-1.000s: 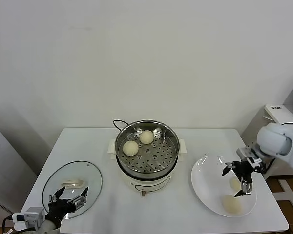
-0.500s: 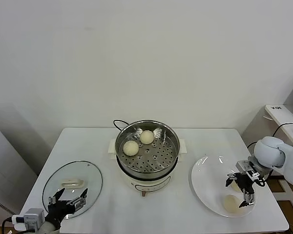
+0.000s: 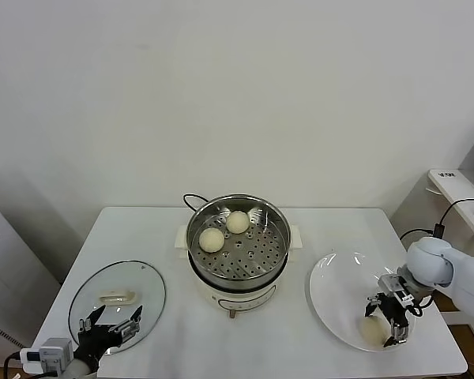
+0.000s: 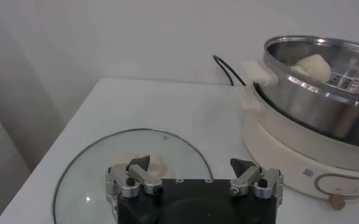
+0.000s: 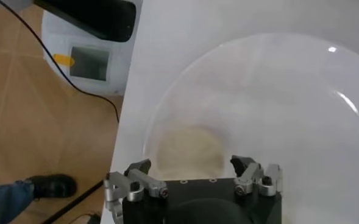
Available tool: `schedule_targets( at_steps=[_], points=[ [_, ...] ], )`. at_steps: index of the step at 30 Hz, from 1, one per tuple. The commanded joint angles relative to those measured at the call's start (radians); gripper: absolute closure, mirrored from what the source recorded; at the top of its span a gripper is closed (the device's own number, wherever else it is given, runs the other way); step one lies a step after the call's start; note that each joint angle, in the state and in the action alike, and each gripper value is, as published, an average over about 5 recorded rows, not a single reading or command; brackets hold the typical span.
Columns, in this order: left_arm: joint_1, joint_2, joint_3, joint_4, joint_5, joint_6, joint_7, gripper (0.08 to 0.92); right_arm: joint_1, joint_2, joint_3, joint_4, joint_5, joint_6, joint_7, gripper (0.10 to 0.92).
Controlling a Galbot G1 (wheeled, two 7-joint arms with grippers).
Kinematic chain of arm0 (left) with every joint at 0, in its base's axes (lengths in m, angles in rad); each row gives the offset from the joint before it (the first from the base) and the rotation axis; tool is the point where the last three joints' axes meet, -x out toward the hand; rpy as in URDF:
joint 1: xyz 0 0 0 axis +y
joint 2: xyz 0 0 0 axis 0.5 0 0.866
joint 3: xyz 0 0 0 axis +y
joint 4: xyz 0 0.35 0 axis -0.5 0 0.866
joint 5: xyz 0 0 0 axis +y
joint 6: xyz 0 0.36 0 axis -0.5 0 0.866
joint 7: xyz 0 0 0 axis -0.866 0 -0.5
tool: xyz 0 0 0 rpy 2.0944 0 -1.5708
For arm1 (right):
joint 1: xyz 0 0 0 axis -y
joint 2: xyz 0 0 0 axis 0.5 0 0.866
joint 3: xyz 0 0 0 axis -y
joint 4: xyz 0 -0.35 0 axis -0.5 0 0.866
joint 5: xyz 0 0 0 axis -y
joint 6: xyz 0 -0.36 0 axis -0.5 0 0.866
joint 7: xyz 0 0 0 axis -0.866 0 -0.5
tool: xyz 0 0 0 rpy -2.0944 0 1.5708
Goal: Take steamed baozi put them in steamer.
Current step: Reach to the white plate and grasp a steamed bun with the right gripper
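The steamer (image 3: 241,260) stands mid-table with two baozi in its steel basket (image 3: 212,239) (image 3: 237,222). My right gripper (image 3: 382,324) is open and low over the white plate (image 3: 336,294), its fingers either side of a baozi (image 3: 369,331) near the plate's front edge. In the right wrist view that baozi (image 5: 188,148) lies just ahead of the open right gripper (image 5: 190,165), not gripped. No other baozi shows on the plate. My left gripper (image 3: 110,325) is open and parked over the glass lid (image 3: 117,294) at the front left.
The left wrist view shows the left gripper (image 4: 190,165), the lid (image 4: 100,164), the steamer (image 4: 313,115) and a black cord (image 4: 225,67). The table's right edge runs close beside the plate (image 5: 270,85). Floor and a cable (image 5: 88,97) lie beyond it.
My right gripper has moved down and toward the plate's front edge, to the baozi there. The left arm has stayed put.
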Motion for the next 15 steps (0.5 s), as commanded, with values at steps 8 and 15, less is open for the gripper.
schedule_targets(
  at_steps=[8,15],
  points=[
    [-0.004,-0.002,0.006,0.000,0.002,0.002,-0.002,0.177,0.037,-0.022,0.004,0.022,0.029,-0.011,-0.016,0.550],
    [-0.011,0.001,0.012,0.005,0.002,0.004,-0.002,0.177,0.420,-0.020,-0.181,0.016,0.127,-0.002,-0.045,0.575]
  ],
)
